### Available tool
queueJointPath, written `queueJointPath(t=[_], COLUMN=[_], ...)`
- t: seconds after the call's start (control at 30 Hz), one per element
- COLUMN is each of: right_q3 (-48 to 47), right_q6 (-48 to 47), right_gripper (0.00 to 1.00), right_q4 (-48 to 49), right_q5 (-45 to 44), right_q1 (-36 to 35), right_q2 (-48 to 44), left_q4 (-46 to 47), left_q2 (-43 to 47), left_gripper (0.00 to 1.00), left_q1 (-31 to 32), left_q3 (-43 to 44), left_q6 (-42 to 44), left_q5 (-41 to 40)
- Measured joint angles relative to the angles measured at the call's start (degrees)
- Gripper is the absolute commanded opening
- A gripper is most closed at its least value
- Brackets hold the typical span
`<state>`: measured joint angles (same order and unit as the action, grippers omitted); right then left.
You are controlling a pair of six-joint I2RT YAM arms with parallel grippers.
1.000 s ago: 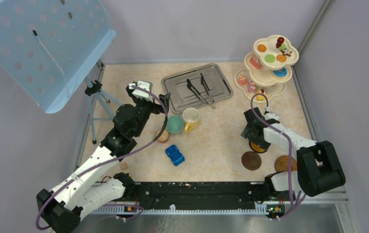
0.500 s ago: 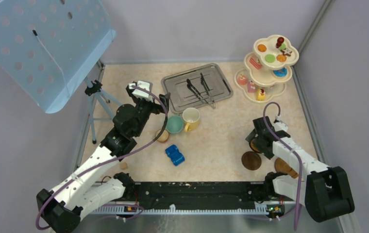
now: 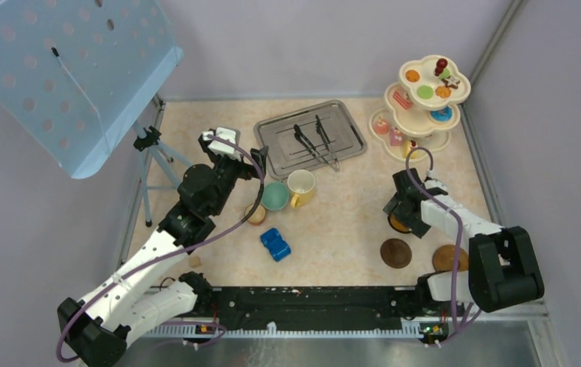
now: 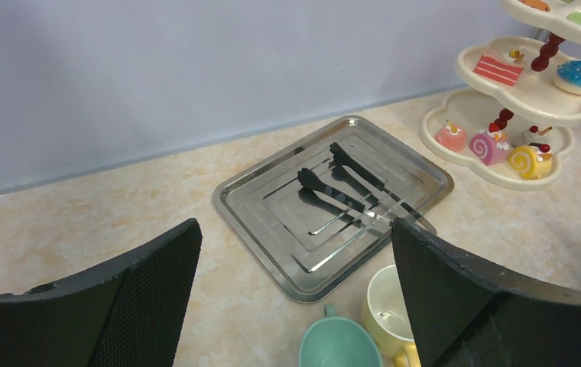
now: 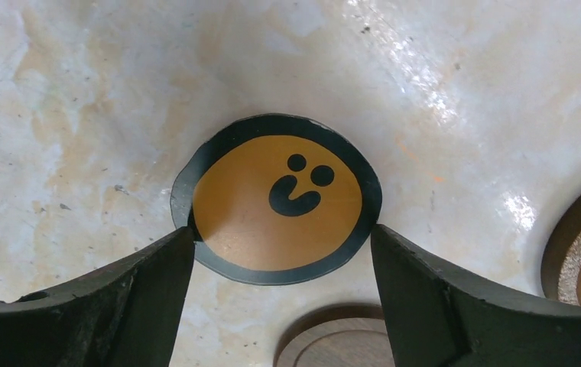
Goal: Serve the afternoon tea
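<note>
The cream three-tier stand at the back right carries tiny cakes and macarons. A teal cup, a yellow-and-cream mug and a small brown cup stand mid-left. My left gripper hovers open high by the left edge of the steel tray. Two brown coasters lie near right. My right gripper is low over a flat orange smiley disc, open, with a fingertip at each side of its black rim.
A steel tray at the back holds two black tongs. A blue toy car sits near the middle. A perforated blue board on a tripod overhangs the left side. Walls close the back and right.
The right arm drew back toward the near right, then came forward again over the orange disc. The left arm, cups and coasters have stayed put.
</note>
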<state>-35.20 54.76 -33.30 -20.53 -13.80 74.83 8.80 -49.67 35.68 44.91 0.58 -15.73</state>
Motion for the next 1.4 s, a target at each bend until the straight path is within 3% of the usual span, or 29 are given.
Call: queueJointPath(t=[0.33,0.6,0.73,0.93,1.13,1.4], right_q3=[-3.39,-12.2,-13.14,-12.76,-12.41,-17.05], right_q6=[-1.97,3.96,6.29,4.9,5.18,6.4], right_gripper=[0.82,0.82,0.82,0.83,0.83,0.73], right_q4=[4.48,24.41,27.8,23.02,10.49,1.29], right_q5=[0.09,3.26,3.65,3.82,0.22,-5.95], right_q1=[0.22,0.39,0.44,-0.68,-10.29,-14.75], right_q2=[4.61,16.81,18.51,16.44,13.79,18.47], left_q4=[0.02,0.0,0.02,0.02,0.0,-0.02], left_q2=[0.0,0.0,0.0,0.0,0.0,-0.74], left_gripper=[0.99,0.99,0.99,0.99,0.99,0.99], left_q1=[0.0,0.0,0.0,0.0,0.0,0.0], left_q3=[0.0,0.0,0.0,0.02,0.11,0.13], left_q6=[0.0,0.0,0.02,0.0,-0.02,0.0], left_q5=[-0.17,-0.2,-0.2,-0.17,-0.11,-0.15])
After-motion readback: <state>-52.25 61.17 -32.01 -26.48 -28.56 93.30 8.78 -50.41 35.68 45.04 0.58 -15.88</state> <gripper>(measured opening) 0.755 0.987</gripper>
